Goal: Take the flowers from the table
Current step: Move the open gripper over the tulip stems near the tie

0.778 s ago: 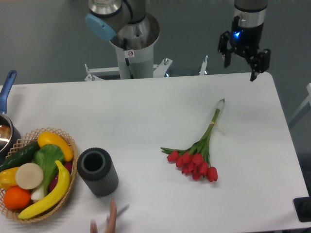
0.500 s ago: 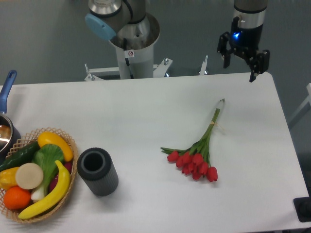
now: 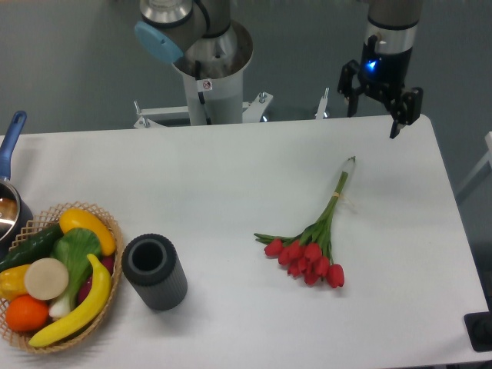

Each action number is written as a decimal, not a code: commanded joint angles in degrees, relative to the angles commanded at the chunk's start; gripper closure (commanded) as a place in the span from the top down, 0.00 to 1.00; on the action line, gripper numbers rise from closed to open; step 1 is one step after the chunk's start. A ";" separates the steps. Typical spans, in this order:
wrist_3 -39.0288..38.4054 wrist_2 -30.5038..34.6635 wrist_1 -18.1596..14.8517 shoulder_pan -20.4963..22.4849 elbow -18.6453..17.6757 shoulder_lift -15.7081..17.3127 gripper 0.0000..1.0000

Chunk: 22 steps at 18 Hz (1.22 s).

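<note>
The flowers (image 3: 311,247) lie flat on the white table (image 3: 231,177), right of centre. The red tulip buds point to the front and the tied green stems run up toward the back right. My gripper (image 3: 374,115) hangs open and empty above the table's back right edge, well behind the stem tips and apart from them. Its two dark fingers point down.
A dark ribbed cylinder (image 3: 155,271) stands upright at the front left. A wicker basket (image 3: 55,274) of fruit and vegetables sits at the left edge. A pot with a blue handle (image 3: 9,154) is at the far left. The robot's base (image 3: 210,77) stands behind the table.
The gripper has shifted slightly left and lower. A hand seen at the front edge in the earliest frame is gone. The flowers have not moved.
</note>
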 joint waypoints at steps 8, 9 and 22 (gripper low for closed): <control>-13.29 -0.18 2.38 -4.57 0.09 -4.13 1.00; -13.73 -0.09 2.64 -5.10 0.00 -4.74 1.00; -18.75 0.35 7.74 -8.18 0.34 -13.44 1.00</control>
